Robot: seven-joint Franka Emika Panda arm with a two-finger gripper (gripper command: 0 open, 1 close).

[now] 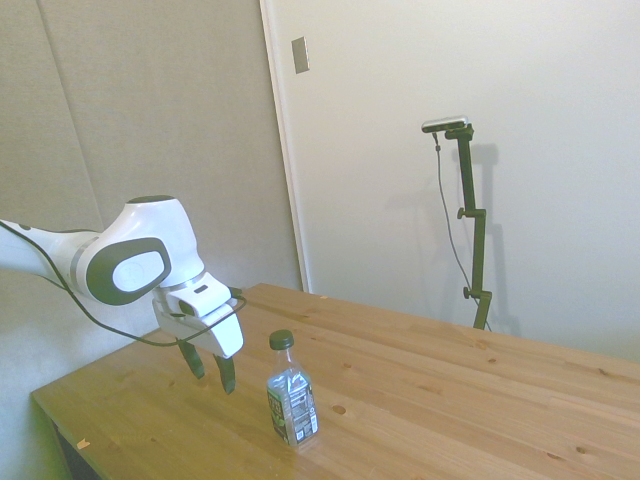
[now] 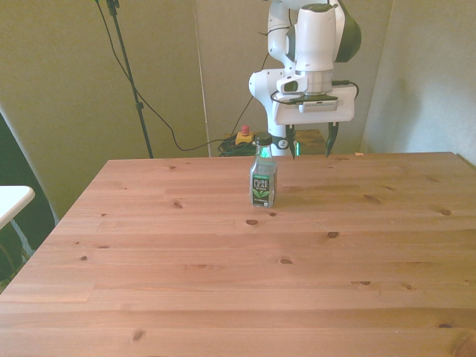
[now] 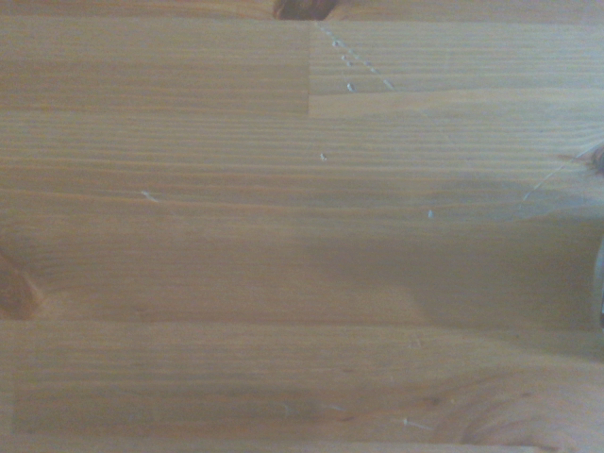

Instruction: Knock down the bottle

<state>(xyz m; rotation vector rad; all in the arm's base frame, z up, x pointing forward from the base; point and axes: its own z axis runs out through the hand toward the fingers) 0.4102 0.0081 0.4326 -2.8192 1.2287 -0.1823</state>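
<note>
A small clear bottle (image 1: 291,392) (image 2: 262,178) with a dark green cap and a dark label stands upright on the wooden table (image 2: 238,282). My gripper (image 1: 210,368) (image 2: 311,143) hangs just above the table, behind the bottle and a little toward the front view's right, not touching it. Its two dark fingers point down, spread apart, with nothing between them. The wrist view holds only bare wood planks (image 3: 302,226) and a sliver of the bottle at its right edge.
The tabletop (image 1: 450,400) stretches wide around the bottle. A cable loops from the arm near the wrist. A red-topped button device (image 2: 242,136) and cables lie behind the table. A white surface edge (image 2: 11,199) shows at the front view's left.
</note>
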